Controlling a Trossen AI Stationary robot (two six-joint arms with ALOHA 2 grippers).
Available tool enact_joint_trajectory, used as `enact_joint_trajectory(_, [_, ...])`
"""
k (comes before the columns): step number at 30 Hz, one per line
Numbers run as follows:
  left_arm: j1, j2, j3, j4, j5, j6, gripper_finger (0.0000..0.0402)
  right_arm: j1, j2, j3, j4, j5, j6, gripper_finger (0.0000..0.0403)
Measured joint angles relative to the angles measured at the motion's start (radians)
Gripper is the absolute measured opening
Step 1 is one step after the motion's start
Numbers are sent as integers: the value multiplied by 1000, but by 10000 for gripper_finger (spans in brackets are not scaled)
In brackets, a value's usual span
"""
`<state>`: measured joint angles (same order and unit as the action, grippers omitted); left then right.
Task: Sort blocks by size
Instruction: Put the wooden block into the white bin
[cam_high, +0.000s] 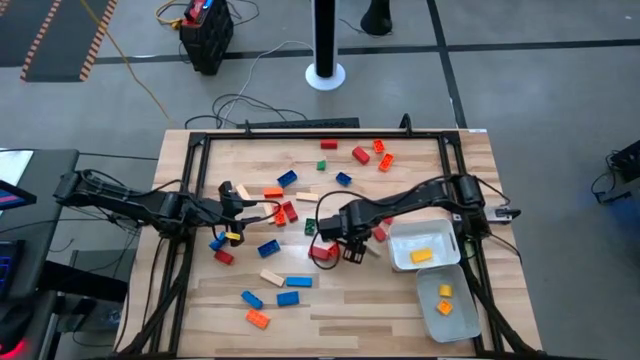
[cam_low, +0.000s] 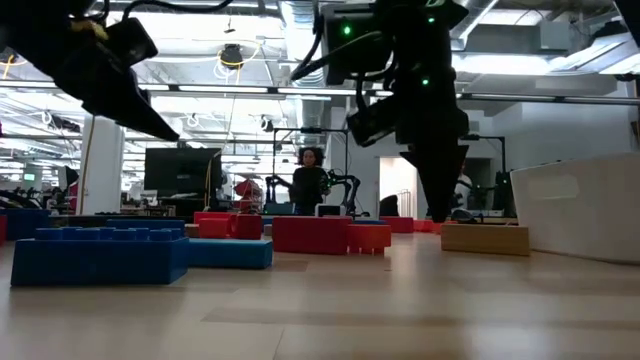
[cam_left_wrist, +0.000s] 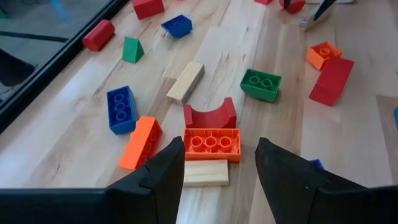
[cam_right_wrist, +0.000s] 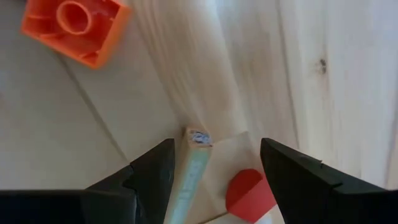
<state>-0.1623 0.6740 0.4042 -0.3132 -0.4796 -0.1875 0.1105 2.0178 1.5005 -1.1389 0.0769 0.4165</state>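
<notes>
Many blocks in several colours lie scattered on the wooden table (cam_high: 330, 310). My left gripper (cam_high: 237, 210) is open above the left-centre cluster; in its wrist view (cam_left_wrist: 220, 148) an orange studded brick (cam_left_wrist: 211, 143) and a tan flat block (cam_left_wrist: 205, 172) lie below the gap between its fingers. My right gripper (cam_high: 345, 248) is open, points down and is low over the table in the low view (cam_low: 440, 205). In its wrist view (cam_right_wrist: 216, 148) a tan stick (cam_right_wrist: 193, 168) and a red rounded piece (cam_right_wrist: 249, 193) lie between its fingers. An upturned orange block (cam_right_wrist: 74, 25) lies beyond them.
Two white trays stand at the right: one (cam_high: 400, 232) holds a yellow block, the nearer one (cam_high: 470, 318) holds yellow and orange blocks. More blocks lie at the table's far side (cam_high: 360, 155) and near left (cam_high: 270, 298). The black frame rails (cam_high: 190, 180) run along the table's edges.
</notes>
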Motion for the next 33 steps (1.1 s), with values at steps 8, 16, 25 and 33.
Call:
enact_joint_trajectory(8, [-12, -18, 0, -76, 22, -12, 188, -14, 0, -2, -12, -55, -7, 269])
enact_joint_trajectory(16, [-53, -160, 0, -108, 16, -35, 188, -7, -1, -100, 59, -62, 18, 269])
enact_joint_trajectory(25, [-52, -225, 0, -89, 8, -27, 188, -2, -3, -143, 114, -80, 23, 214])
enact_joint_trajectory(33, [-52, -221, 0, -89, 8, -27, 188, -2, -3, -143, 96, -101, 19, 81])
